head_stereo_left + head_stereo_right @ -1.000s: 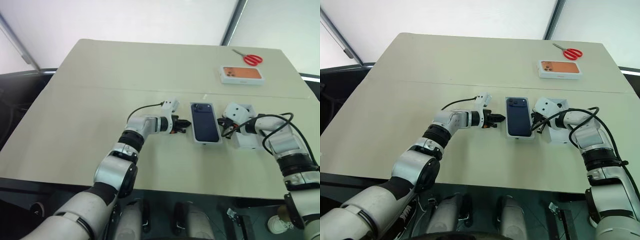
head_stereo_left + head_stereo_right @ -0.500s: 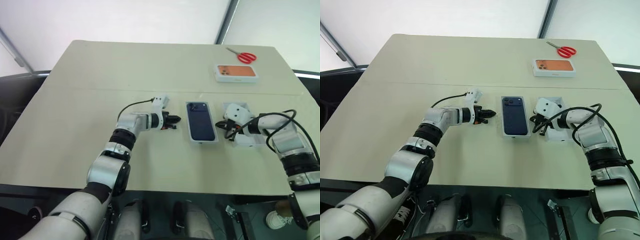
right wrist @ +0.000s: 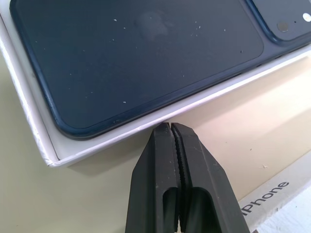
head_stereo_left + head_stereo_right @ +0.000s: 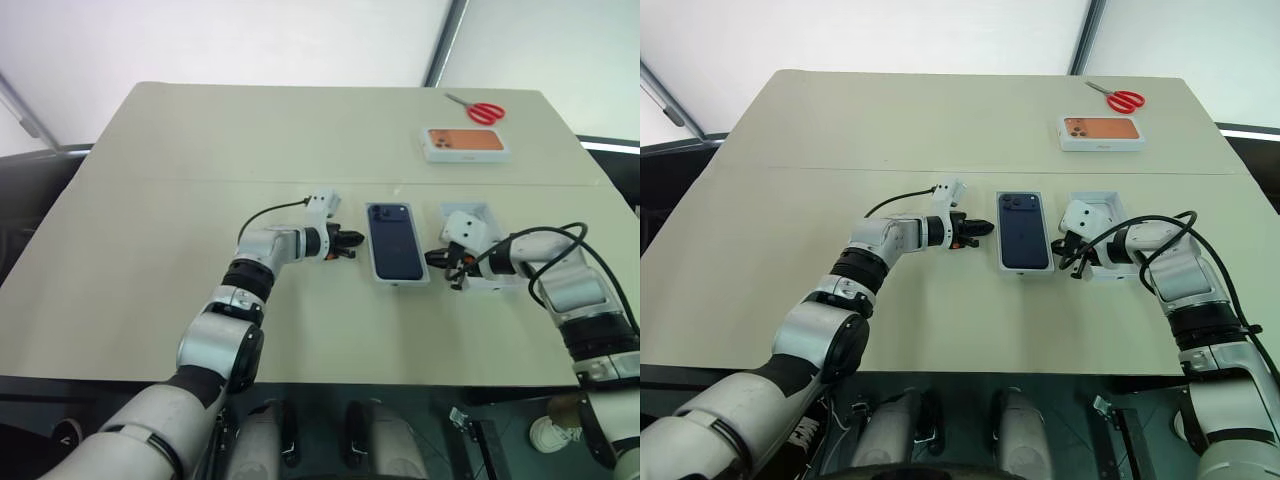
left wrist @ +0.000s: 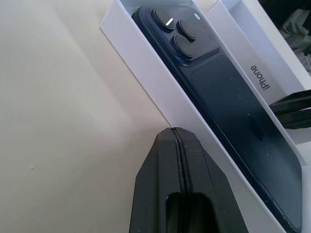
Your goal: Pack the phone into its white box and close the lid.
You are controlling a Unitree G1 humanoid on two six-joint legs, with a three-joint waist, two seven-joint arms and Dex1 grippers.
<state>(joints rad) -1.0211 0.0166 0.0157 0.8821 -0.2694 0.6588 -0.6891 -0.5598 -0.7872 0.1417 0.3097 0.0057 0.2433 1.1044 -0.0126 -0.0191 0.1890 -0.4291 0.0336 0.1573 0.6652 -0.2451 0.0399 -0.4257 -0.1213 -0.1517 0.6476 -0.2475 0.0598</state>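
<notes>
The phone (image 4: 396, 242) lies in the white box (image 4: 399, 281) mid-surface (image 4: 150, 200). Both pincers, left (image 4: 356, 240) and right (image 4: 437, 258), are pressed together beside it; the lid (image 4: 497, 283) lies nearby.

Laboratory or test-room setting, indicated by a plain beige table (image 4: 200, 180) standing alone against bare white wall panels (image 4: 250, 40) joined by a dark seam (image 4: 440, 45), with only staged props on it, such as red-handled scissors (image 4: 480, 110) and a printed phone box (image 4: 464, 145).
</notes>
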